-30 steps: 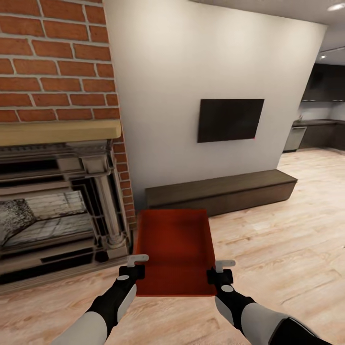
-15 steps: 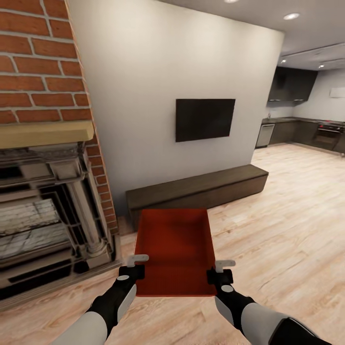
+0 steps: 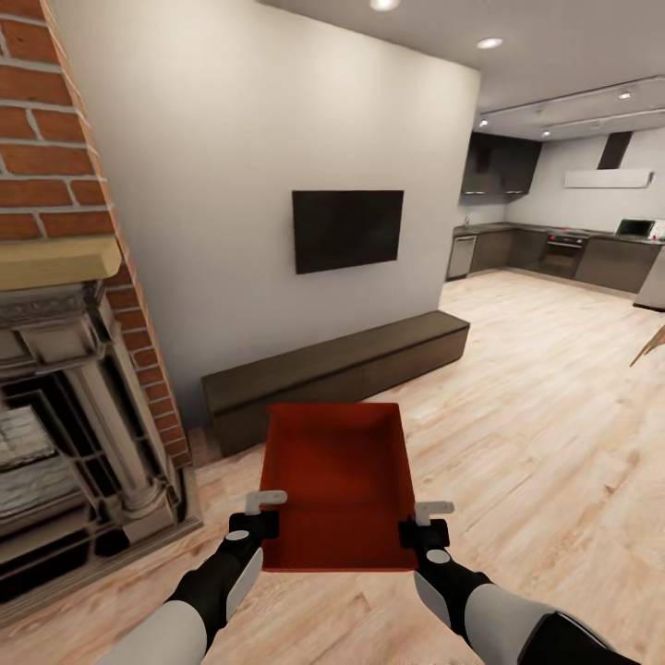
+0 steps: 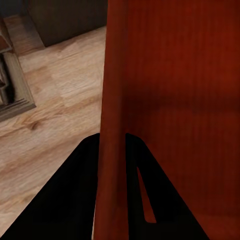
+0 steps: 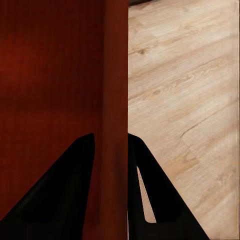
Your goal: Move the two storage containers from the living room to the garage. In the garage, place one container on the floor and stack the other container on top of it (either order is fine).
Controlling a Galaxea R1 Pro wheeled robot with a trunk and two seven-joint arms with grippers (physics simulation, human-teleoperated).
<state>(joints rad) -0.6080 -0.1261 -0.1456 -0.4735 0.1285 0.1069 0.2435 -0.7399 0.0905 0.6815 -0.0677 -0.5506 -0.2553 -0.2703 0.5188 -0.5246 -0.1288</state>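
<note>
A robot carries one open orange-red storage container level before its chest, at 12 o'clock from its body, over the living room's light wood floor. The left gripper pinches the container's left wall, the right gripper the right wall; each wrist view shows two dark fingers clamped either side of a thin wall. Holding both sides likely keeps it from tipping. A brick fireplace sits at 9 o'clock, a wall TV and low cabinet ahead, a kitchen at 2 o'clock.
</note>
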